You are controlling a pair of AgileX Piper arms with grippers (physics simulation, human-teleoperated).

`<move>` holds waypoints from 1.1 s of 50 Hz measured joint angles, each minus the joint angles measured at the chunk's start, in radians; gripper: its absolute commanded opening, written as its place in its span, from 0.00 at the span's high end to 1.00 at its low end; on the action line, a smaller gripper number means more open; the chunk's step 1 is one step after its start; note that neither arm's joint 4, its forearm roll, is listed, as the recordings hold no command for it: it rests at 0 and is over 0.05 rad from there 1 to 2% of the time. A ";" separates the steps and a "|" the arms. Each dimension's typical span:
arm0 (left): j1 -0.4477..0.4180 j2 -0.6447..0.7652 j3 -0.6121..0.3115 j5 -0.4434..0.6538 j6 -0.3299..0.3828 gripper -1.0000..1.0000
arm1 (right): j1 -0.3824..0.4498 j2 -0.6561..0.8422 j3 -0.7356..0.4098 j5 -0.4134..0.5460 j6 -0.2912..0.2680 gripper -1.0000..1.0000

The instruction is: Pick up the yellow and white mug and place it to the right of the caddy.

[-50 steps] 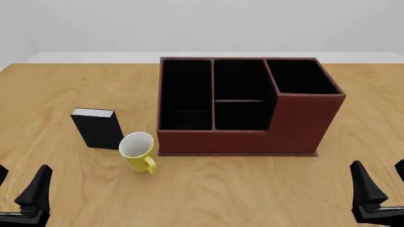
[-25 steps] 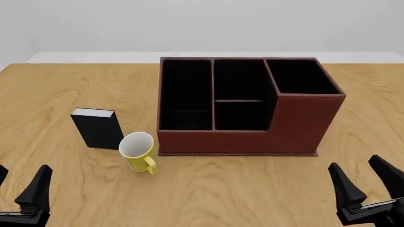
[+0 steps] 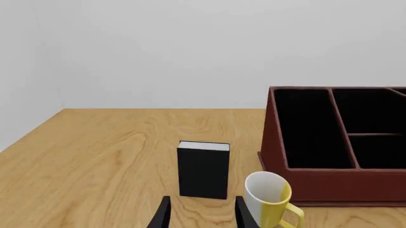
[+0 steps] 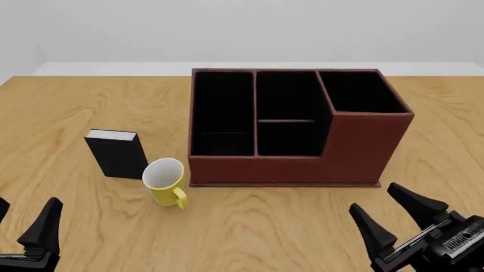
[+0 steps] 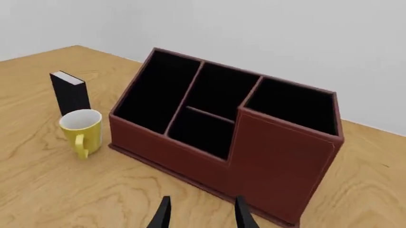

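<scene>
— What changed?
— The right gripper (image 4: pixel 400 216), spread and empty, had swung toward ten o'clock; the left gripper (image 4: pixel 22 218) stayed spread.
— Count?
— One mug (image 4: pixel 165 181) at the caddy's (image 4: pixel 363 141) eight o'clock, one black box (image 4: pixel 117 153).

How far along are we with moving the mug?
Nothing is done yet: the yellow and white mug stands upright on the table left of the caddy, beside the black box. In hand: the right pincer is open, empty, near the caddy's right front corner; the left pincer is open too. Left: grasp, lift, place right of caddy.
</scene>
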 measured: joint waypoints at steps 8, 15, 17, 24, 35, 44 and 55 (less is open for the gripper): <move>0.000 0.000 0.000 0.000 0.000 0.00 | 0.068 0.176 0.000 -0.163 -0.001 0.00; 0.000 0.000 0.000 0.000 0.000 0.00 | 0.116 0.309 0.000 -0.289 -0.012 0.00; 0.000 0.000 0.000 0.000 0.000 0.00 | 0.129 0.346 0.000 -0.323 -0.015 0.00; 0.000 0.000 0.000 0.000 0.000 0.00 | 0.170 0.463 0.000 -0.430 -0.027 0.00; 0.000 0.000 0.000 0.000 0.000 0.00 | 0.212 0.625 0.000 -0.580 -0.026 0.00; 0.000 0.000 0.000 0.000 0.000 0.00 | 0.240 0.716 0.000 -0.670 -0.021 0.00; 0.000 0.000 0.000 0.000 0.000 0.00 | 0.269 0.770 0.000 -0.730 -0.015 0.00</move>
